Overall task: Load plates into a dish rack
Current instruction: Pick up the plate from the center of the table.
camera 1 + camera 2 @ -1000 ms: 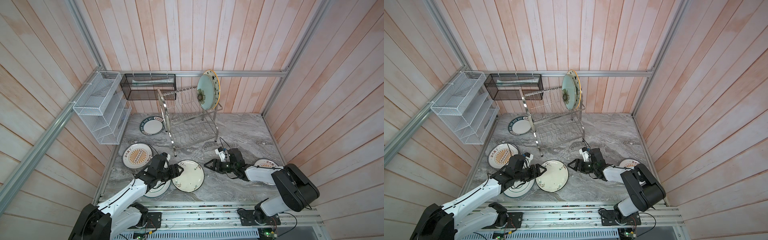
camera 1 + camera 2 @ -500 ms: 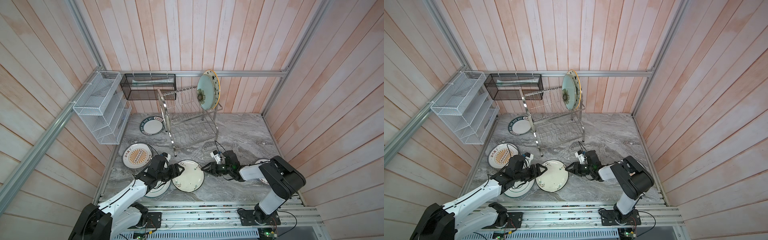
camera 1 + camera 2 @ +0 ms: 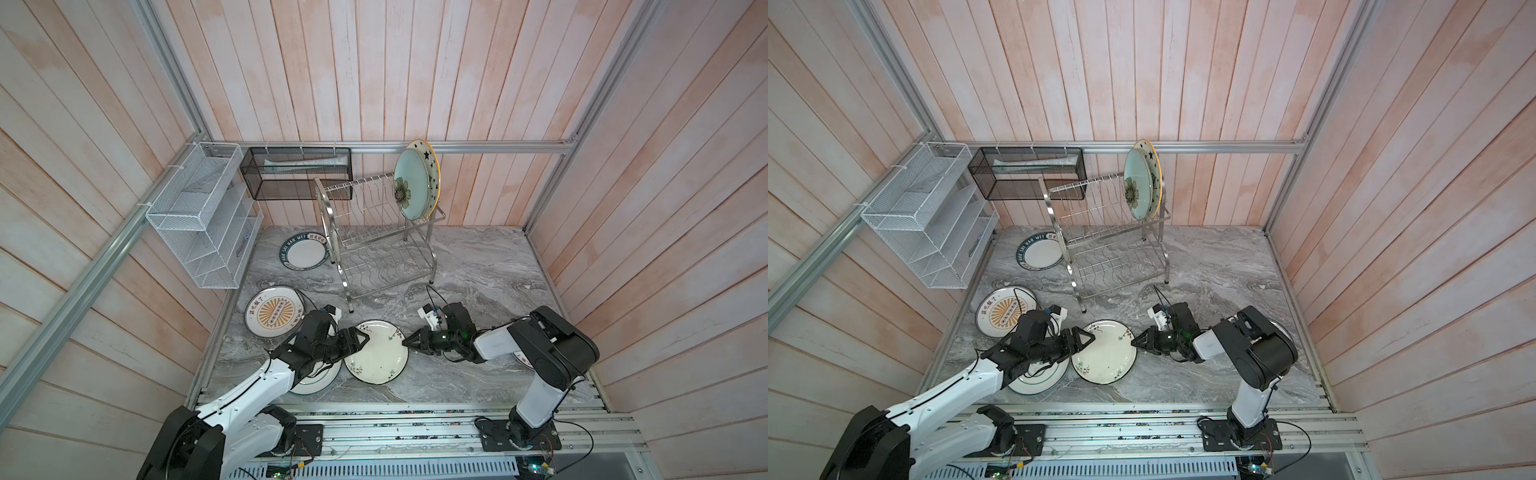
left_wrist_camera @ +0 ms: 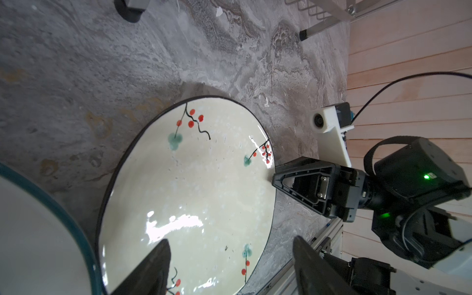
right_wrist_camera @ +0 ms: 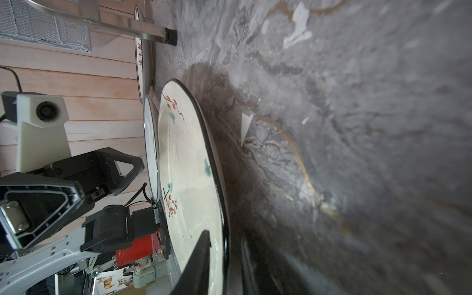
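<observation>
The right hand (image 3: 406, 341) is closing on the rim of the cream plate (image 3: 376, 357), one finger on top, one beneath. The plate lies on the desk (image 3: 478, 266), in front of the dish rack (image 3: 330, 232). The left hand (image 3: 360, 336), fingers apart, hovers at the opposite rim. Better to lift slowly and let the left hand steady that side, since glazed rims slip.

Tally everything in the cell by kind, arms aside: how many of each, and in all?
Plates: 7 (blue and starred in the rack; lettered, sunburst, teal-rimmed, berry and one mostly under the right arm on the table)
Rack: 1
White shelf: 1
Black basket: 1
Total: 10
</observation>
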